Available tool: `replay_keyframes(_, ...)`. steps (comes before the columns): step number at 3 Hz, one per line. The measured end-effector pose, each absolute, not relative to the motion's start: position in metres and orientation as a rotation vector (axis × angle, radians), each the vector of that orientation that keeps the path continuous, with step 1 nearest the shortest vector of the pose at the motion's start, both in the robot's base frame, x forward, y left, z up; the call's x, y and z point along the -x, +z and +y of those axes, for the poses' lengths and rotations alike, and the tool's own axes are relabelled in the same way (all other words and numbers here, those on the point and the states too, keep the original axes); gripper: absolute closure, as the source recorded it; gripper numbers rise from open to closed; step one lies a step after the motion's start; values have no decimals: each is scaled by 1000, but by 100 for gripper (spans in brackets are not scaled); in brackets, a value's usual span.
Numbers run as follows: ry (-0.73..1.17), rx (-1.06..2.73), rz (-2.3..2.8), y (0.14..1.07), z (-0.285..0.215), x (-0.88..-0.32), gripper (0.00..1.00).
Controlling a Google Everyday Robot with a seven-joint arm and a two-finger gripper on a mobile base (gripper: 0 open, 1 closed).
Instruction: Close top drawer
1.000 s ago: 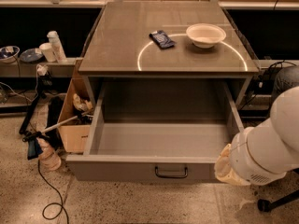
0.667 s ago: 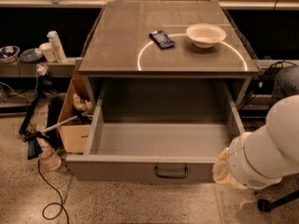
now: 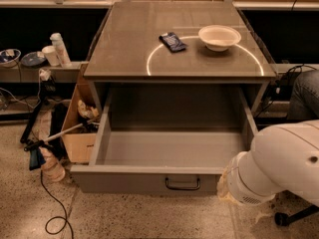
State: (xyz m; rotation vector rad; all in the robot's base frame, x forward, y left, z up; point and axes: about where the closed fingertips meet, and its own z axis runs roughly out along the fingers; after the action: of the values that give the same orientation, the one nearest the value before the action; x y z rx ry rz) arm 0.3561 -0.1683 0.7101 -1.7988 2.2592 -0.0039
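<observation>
**One drawer open, one robot arm at its right front corner**

One grey desk [image 3: 124, 59] stands with its one top drawer [image 3: 124, 180] pulled well out past the front edge. One dark loop handle [image 3: 182, 184] sits mid-front. One white robot arm [image 3: 284, 163] reaches in by the desk's front right corner. Its tool [image 3: 225, 183] is at the drawer front's right end, mostly hidden, and I cannot tell whether it is apart or together. Around the middle and right of the desk top sit one white bowl [image 3: 219, 37] and one dark packet [image 3: 172, 42] just left of it, not touching.

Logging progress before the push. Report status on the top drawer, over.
Hand hidden behind arm, by the drawer's front right corner. Top drawer pulled open, nothing visible inside. Nothing seen blocking its travel.
</observation>
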Motion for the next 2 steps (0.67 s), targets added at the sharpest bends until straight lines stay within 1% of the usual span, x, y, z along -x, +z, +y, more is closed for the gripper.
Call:
replay_keyframes(1,-18,1789,2250,710,-169,-352,100)
replay_keyframes(2,7,1799,2236,695,-161,-351,100)
